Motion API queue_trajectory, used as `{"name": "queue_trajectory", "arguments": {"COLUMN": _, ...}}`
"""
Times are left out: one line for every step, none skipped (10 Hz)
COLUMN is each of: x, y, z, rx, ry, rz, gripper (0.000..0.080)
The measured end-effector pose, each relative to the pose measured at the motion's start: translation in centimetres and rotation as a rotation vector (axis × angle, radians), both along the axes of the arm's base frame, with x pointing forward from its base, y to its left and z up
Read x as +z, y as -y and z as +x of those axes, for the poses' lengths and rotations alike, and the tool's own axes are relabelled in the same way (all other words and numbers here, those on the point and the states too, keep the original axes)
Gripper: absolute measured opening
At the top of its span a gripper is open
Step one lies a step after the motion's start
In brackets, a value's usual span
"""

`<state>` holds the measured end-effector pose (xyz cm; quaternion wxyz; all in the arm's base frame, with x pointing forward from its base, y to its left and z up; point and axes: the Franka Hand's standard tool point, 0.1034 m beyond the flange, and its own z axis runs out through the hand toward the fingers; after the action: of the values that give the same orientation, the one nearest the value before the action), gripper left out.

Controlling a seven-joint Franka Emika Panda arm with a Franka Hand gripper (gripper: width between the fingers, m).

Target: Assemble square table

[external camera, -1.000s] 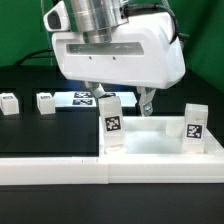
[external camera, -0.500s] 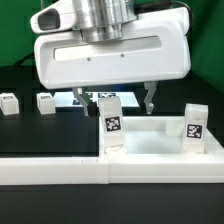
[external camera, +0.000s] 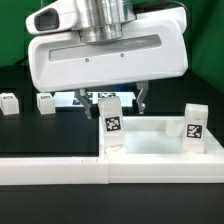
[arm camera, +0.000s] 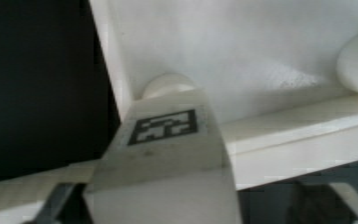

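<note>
**Two legs upright in the tray, jaws closing about one**

Nearest in the exterior view, the long white border rail (external camera: 60, 166) is laid across the front, and the tray-like square table top (external camera: 150, 146) is set just behind it on the exterior view's right. One tagged leg (external camera: 111, 122) is stood upright at the top's near corner on the exterior view's left. A second leg (external camera: 193, 125) is stood at the corner on the exterior view's right, with the tray floor left bare between them. Open black counter (external camera: 40, 132) is seen to the exterior view's left of the tray.

The jaws are closing around the top of the first leg, with nothing gripped. One of the fingers (external camera: 143, 99) is kept well clear of the leg; the other is seen close by its top edge.

Farther back, two loose legs (external camera: 8, 103) (external camera: 44, 101) are laid well apart from the tray, near the marker board (external camera: 78, 97).

In the wrist view a round corner socket (arm camera: 169, 88) is shown just beyond the tagged leg, which is framed between the dark fingertips (arm camera: 51, 203), apart from both. The second leg, loose legs and rail are shown only in the exterior view.
</note>
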<state>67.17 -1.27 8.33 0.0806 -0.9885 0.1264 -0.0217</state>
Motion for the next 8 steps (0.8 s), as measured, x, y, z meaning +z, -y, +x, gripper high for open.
{"name": "queue_trajectory", "arguments": {"x": -0.01, "y": 0.01, "z": 0.00, "rx": -0.062, "ry": -0.010, "rz": 0.004, "gripper": 0.0384}}
{"name": "queue_trajectory", "arguments": {"x": -0.07, "y": 0.34, "z": -0.06, "rx": -0.130, "ry": -0.021, "rz": 0.004, "gripper": 0.0295}}
{"name": "queue_trajectory", "arguments": {"x": -0.08, "y": 0.39, "z": -0.06, "rx": -0.171, "ry": -0.027, "rz": 0.006, "gripper": 0.0295}}
{"name": "queue_trajectory", "arguments": {"x": -0.10, "y": 0.43, "z": -0.07, "rx": -0.235, "ry": -0.037, "rz": 0.010, "gripper": 0.0295}}
{"name": "queue_trajectory", "arguments": {"x": -0.21, "y": 0.46, "z": -0.09, "rx": -0.321, "ry": -0.051, "rz": 0.018, "gripper": 0.0295}}
{"name": "queue_trajectory", "arguments": {"x": -0.27, "y": 0.67, "z": -0.06, "rx": -0.518, "ry": -0.078, "rz": 0.036, "gripper": 0.0295}}
{"name": "queue_trajectory", "arguments": {"x": -0.30, "y": 0.68, "z": -0.10, "rx": -0.635, "ry": -0.098, "rz": 0.046, "gripper": 0.0294}}
{"name": "queue_trajectory", "arguments": {"x": -0.38, "y": 0.84, "z": -0.17, "rx": -0.852, "ry": -0.137, "rz": 0.087, "gripper": 0.0294}}
